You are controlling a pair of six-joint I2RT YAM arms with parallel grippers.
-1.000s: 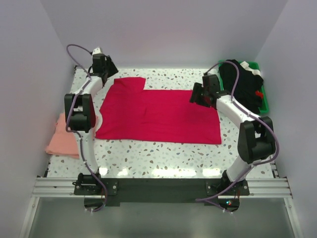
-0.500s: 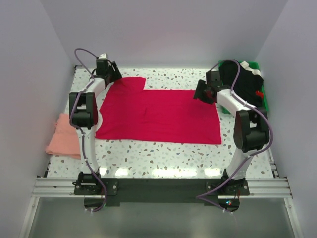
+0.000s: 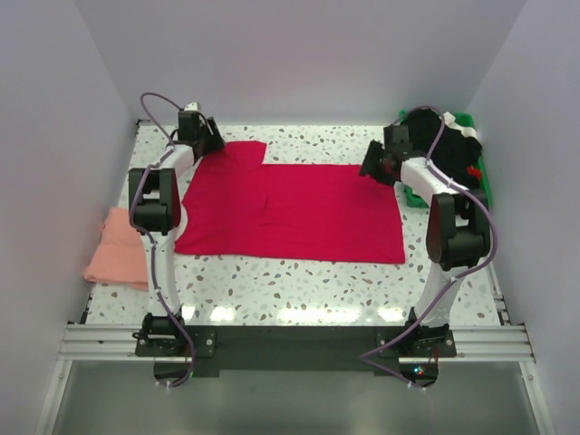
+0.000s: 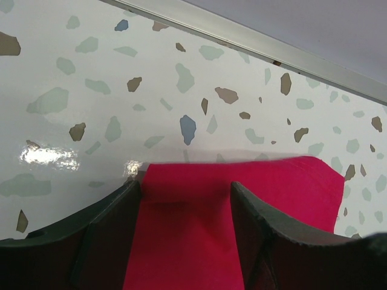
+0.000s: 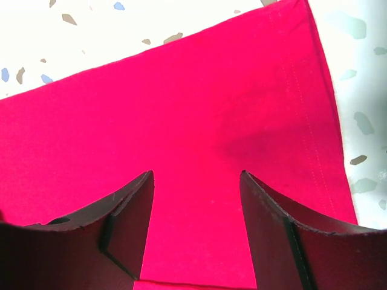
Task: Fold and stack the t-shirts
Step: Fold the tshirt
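Two t-shirts are counted: one crimson-red shirt (image 3: 290,213) and one salmon-pink shirt (image 3: 113,252). One speckled table (image 3: 299,283) is seen. Two robot arms are counted, a left arm (image 3: 154,208) and a right arm (image 3: 450,231), and each is fitted with one two-fingered hand: the left hand (image 3: 214,143) and the right hand (image 3: 372,169). One green bin (image 3: 487,188) is seen; the dark items (image 3: 449,149) heaped in it cannot be counted.
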